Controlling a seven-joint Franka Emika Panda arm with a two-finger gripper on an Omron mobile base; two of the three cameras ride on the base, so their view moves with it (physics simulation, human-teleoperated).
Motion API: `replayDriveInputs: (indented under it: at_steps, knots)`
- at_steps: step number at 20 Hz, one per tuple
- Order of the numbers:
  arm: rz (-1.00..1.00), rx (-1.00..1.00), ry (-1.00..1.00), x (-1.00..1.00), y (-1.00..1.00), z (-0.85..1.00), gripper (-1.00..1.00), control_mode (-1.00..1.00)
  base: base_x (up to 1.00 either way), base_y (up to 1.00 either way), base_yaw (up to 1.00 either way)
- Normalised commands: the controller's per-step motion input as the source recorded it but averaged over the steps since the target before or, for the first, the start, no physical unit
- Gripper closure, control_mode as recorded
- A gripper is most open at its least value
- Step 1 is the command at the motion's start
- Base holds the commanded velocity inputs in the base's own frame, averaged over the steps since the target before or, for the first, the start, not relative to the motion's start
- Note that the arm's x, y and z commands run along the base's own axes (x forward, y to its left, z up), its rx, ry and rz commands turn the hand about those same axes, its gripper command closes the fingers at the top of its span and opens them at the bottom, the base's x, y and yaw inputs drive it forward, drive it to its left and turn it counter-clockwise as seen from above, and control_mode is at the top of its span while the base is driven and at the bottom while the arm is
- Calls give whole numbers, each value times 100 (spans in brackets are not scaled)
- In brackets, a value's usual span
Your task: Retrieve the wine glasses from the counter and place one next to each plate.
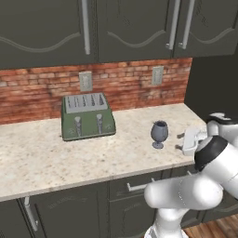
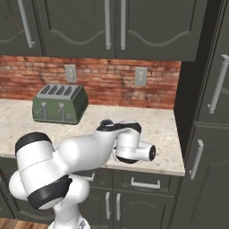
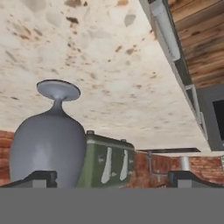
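Observation:
One dark grey-blue wine glass [image 1: 159, 134] stands upright on the beige speckled counter [image 1: 46, 158], near its right end. My gripper [image 1: 179, 142] is level with the glass, a short way to its right, and points at it with its jaws wide open and nothing between them. The hand view is rolled upside down. There the wine glass [image 3: 48, 140] looms close in front of the fingertip on the picture's left, off centre from my gripper [image 3: 112, 179]. In the right base view my arm [image 2: 89, 152] hides the glass. The plates are out of view.
A green toaster [image 1: 87, 116] sits further left against the brick wall [image 1: 121, 83], which has two outlets. Dark upper cabinets [image 1: 130, 28] hang over the counter. A tall dark cabinet [image 2: 205, 112] closes off the counter's right end. Drawers [image 2: 143, 183] lie below its front edge.

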Motion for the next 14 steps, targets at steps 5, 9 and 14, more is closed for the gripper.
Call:
replayDriveInputs:
  at_steps: [5, 9, 14]
  knots:
    - [0, 0, 0, 35, 0, -30, -100, -100, 0, 0, 0]
    - [0, -3, 0, 36, 0, -20, -100, -100, 0, 0, 0]
    - [0, -1, 2, 37, 0, -25, -100, -100, 0, 0, 0]
